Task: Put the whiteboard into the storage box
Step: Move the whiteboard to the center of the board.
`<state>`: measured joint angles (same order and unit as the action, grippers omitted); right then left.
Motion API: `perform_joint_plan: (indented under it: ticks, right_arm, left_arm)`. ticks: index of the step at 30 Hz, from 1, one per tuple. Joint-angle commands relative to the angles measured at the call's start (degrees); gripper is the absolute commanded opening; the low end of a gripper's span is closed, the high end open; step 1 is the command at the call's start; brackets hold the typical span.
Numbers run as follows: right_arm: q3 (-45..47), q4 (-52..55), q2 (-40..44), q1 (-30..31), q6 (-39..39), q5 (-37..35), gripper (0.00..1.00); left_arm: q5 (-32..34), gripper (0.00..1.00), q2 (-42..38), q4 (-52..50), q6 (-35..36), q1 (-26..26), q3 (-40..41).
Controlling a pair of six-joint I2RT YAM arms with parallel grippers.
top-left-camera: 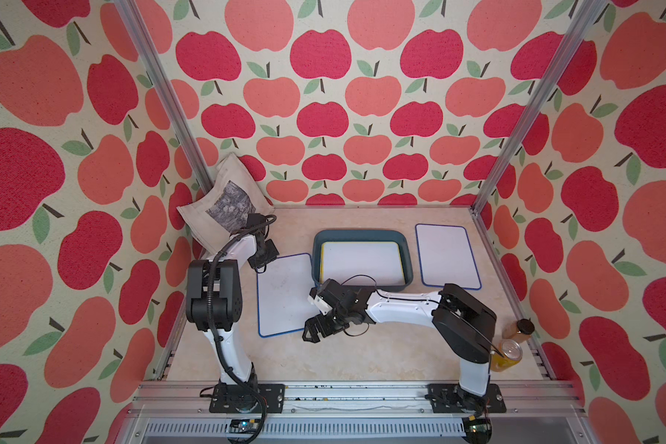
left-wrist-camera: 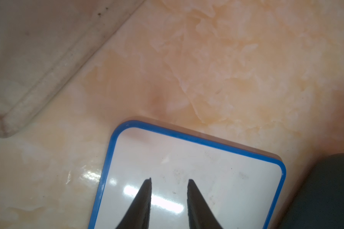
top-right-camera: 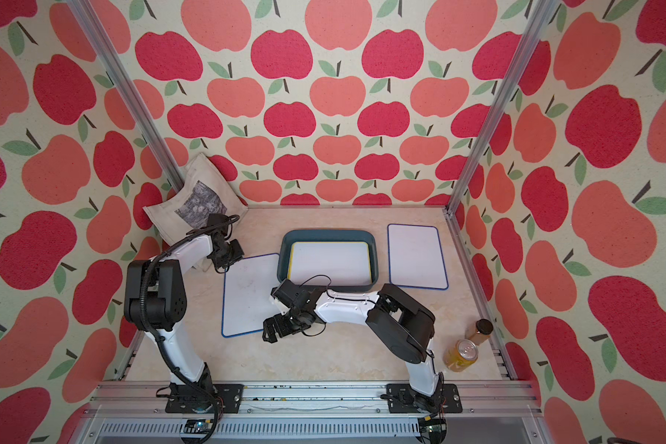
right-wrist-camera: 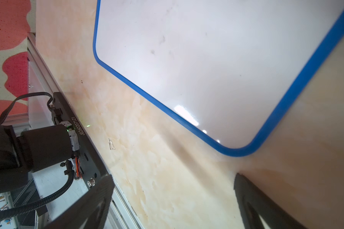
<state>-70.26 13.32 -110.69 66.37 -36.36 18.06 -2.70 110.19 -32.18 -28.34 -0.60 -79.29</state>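
**One board boxed, two on the table**

At the far left, a beige cushion with a grey-black printed picture leans in the back corner; I can read no words on it. Just beside it, the left gripper (left-wrist-camera: 169,179) is over the far corner of a white, blue-framed whiteboard (top-left-camera: 283,294) lying flat on the table. Its fingers stand a little apart with nothing between them. The tips do not touch the surface.

Near that board's front corner, the right gripper (top-left-camera: 316,330) is spread wide and empty. The dark teal, shallow plastic storage box (top-left-camera: 362,234) sits just to the right, with a white, yellow-framed whiteboard (top-left-camera: 362,261) lying flat inside it. A second blue-framed whiteboard (top-left-camera: 446,255) lies on the table beyond the box.

So one board looks stowed and two are still out, with the left one apparently next.

The only legible writing is on the black mounting plate (right-wrist-camera: 83,150), which seems to read "JG260207121".
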Motion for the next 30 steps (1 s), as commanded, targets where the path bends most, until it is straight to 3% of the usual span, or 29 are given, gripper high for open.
perform_joint_plan:
  ticks: [1,11,19,30]
  right_arm:
    - [-2.34,3.66,-3.37,0.36,1.82,1.77,0.99]
    - [-5.86,5.28,-7.22,0.27,2.30,4.44,0.99]
    - [-2.83,3.44,-6.15,-1.04,0.36,4.28,0.99]
    - [-1.00,2.01,-5.23,-1.46,-0.81,4.00,0.99]
  left_arm:
    - [2.26,0.34,3.24,1.07,1.97,-0.19,-3.55]
    - [1.91,0.34,10.54,1.09,2.41,-0.19,-6.58]
    - [2.42,0.34,8.86,1.68,2.80,0.08,-5.04]
    - [3.42,0.34,8.60,2.59,5.19,-0.45,-10.24]
